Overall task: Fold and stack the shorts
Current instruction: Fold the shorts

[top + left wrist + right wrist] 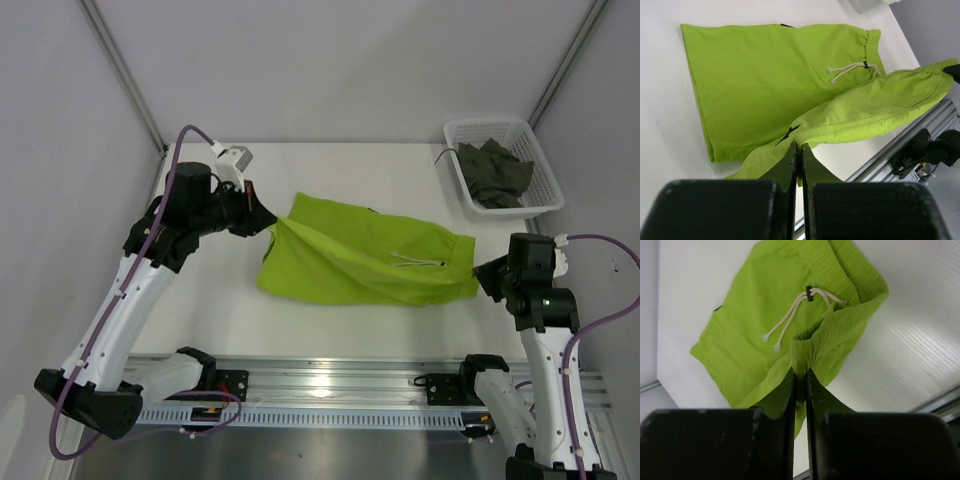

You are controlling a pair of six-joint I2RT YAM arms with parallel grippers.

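Across the middle of the table [220, 300], holding the lime green shorts [340, 255] between both grippers: pinching the leg end shut in the left gripper [268, 222], clamping the waistband in the right gripper [478, 270], suspending one layer above the flat one. Far right, olive-grey shorts [497, 172] lying in the white basket [500, 125].

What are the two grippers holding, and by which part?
Both hold the lime green shorts: the left gripper pinches the leg-hem end, the right gripper the elastic waistband.
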